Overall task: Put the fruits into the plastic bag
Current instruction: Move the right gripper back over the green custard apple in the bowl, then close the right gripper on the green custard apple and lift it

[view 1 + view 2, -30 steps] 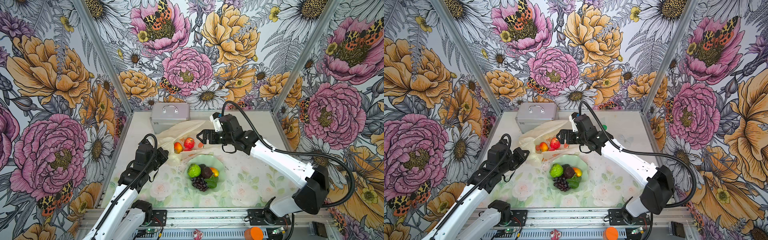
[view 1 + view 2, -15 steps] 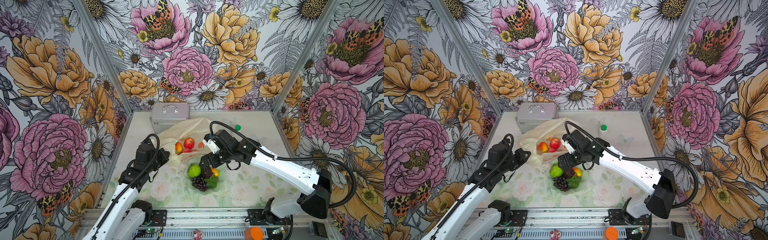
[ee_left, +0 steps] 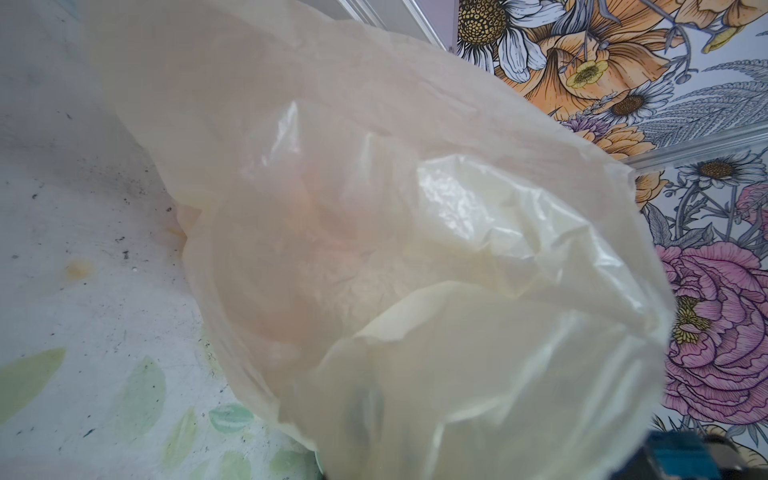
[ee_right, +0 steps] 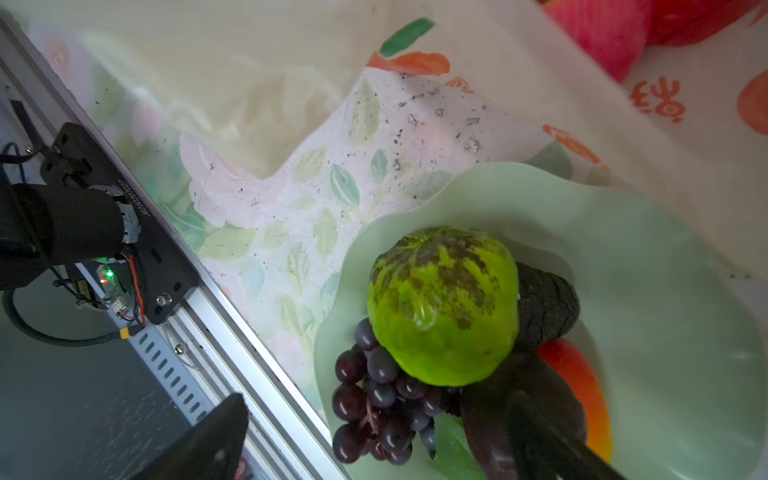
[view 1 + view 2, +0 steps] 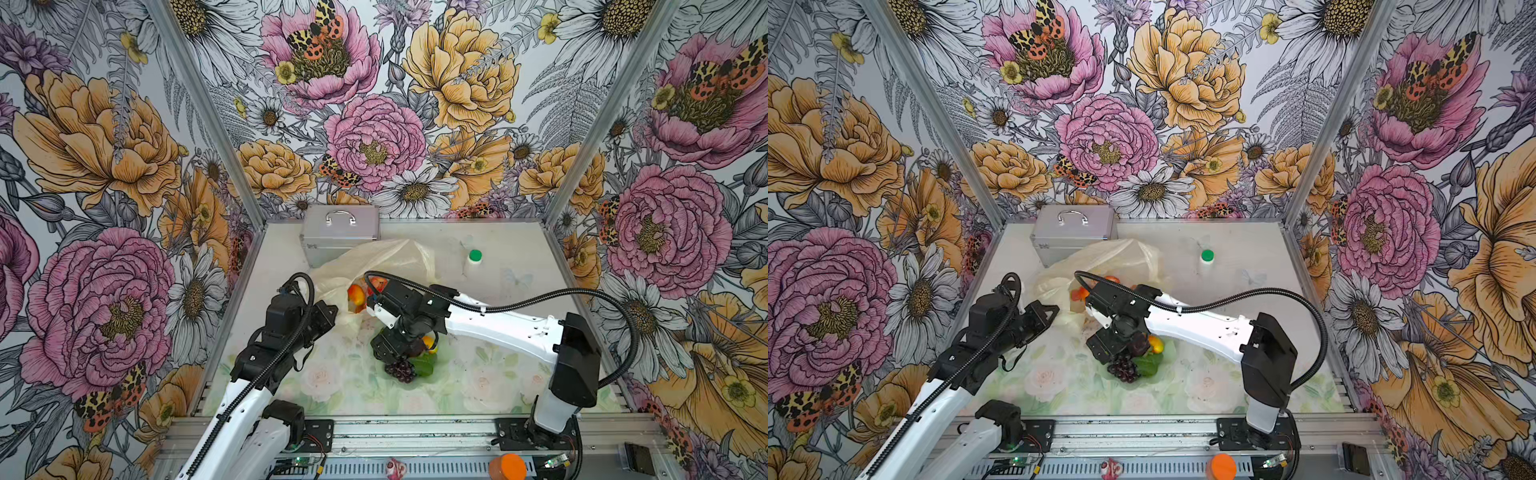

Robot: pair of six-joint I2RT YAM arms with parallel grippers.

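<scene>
Right end effector [image 5: 390, 348] gapes wide, green ball [image 4: 442, 305] beneath; an off-centre squeeze could eject it. Left end effector [image 5: 328, 312] clamps the plastic bag [image 3: 374, 208].

Crinkly glossy plastic bag [image 3: 415, 232], brushed-metal case [image 5: 340, 232]
</scene>
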